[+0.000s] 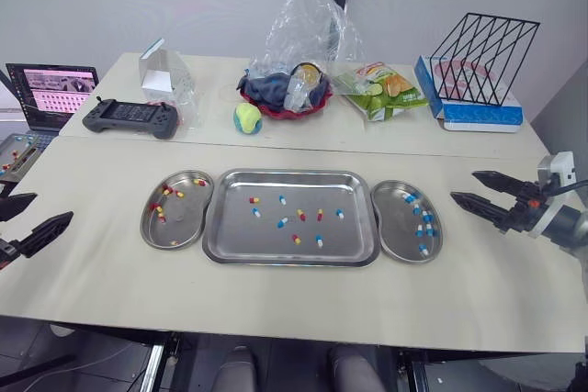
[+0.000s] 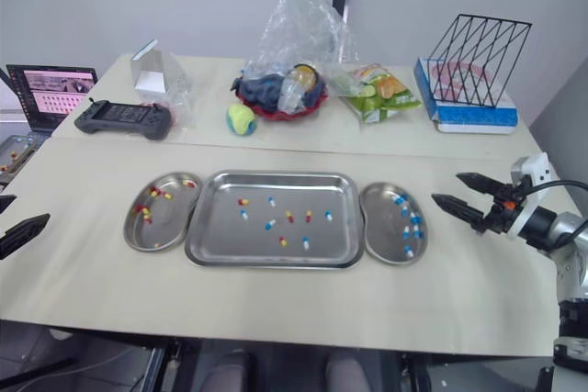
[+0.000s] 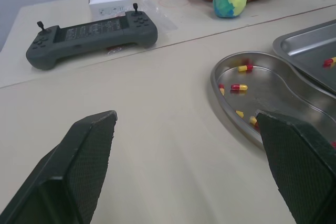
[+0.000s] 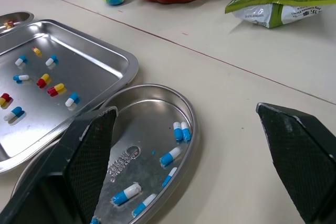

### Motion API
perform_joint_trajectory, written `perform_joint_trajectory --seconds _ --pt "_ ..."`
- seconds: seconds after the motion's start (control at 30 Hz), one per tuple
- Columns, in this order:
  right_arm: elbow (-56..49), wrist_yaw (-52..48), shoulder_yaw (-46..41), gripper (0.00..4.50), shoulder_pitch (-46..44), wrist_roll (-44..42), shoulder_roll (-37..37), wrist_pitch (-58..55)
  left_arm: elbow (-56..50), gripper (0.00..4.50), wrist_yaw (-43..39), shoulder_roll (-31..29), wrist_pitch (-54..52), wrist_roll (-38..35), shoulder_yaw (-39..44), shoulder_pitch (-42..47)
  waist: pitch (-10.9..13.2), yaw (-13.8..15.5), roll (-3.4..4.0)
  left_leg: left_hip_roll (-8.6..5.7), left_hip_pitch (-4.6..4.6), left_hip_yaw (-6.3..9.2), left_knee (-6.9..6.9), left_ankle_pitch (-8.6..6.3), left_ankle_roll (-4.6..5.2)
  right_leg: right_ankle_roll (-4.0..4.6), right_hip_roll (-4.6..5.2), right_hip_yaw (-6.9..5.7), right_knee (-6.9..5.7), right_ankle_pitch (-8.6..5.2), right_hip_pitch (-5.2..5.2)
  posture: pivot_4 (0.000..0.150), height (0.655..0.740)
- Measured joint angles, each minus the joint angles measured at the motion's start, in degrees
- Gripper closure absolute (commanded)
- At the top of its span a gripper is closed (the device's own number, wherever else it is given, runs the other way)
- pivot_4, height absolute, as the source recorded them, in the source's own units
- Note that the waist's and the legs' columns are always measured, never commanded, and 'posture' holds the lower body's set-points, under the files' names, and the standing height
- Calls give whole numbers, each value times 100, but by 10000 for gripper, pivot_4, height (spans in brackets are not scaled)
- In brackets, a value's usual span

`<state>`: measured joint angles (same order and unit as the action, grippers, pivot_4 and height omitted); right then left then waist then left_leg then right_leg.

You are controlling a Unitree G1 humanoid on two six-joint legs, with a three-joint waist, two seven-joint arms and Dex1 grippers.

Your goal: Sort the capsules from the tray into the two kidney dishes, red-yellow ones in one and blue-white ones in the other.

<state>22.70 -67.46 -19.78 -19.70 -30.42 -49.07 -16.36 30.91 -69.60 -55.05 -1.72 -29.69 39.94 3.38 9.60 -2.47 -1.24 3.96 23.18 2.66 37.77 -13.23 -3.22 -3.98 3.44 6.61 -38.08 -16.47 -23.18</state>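
Observation:
A steel tray point(image 1: 237, 234) lies mid-table holding several loose capsules, both red-yellow point(image 1: 300, 215) and blue-white point(image 1: 339, 213). Against its left side the left kidney dish point(image 1: 188, 219) contains several red-yellow capsules point(image 3: 239, 87). The right kidney dish point(image 1: 395, 224) on the other side holds several blue-white capsules point(image 4: 170, 156). My left gripper point(image 1: 53, 206) hovers open and empty over bare table left of the left dish. Open and empty too, my right gripper point(image 1: 463, 184) is just right of the right dish, pointing toward it.
Across the back of the table are a laptop point(image 1: 50, 94), a game controller point(image 1: 130, 117), a white box point(image 1: 161, 71), a yellow-green ball point(image 1: 247, 118), a red bowl point(image 1: 285, 103) under a plastic bag, a snack bag point(image 1: 381, 89) and a wire rack point(image 1: 482, 60).

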Motion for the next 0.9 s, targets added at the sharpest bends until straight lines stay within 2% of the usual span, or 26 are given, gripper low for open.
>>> perform_joint_trajectory --seconds 0.37,0.9 --pt "-58 163 31 0 -198 0 3 -336 64 483 -316 73 245 -76 16 -62 0 -13 0 0 0 -1 -2 0 0 0 -1 1 1 0 0 1500 7180" --pt "-323 876 223 0 -339 336 5 -765 -724 483 -512 75 -477 -383 -103 -47 0 -6 0 0 1 -1 -2 0 0 1 -1 1 1 0 -2 1500 7180"
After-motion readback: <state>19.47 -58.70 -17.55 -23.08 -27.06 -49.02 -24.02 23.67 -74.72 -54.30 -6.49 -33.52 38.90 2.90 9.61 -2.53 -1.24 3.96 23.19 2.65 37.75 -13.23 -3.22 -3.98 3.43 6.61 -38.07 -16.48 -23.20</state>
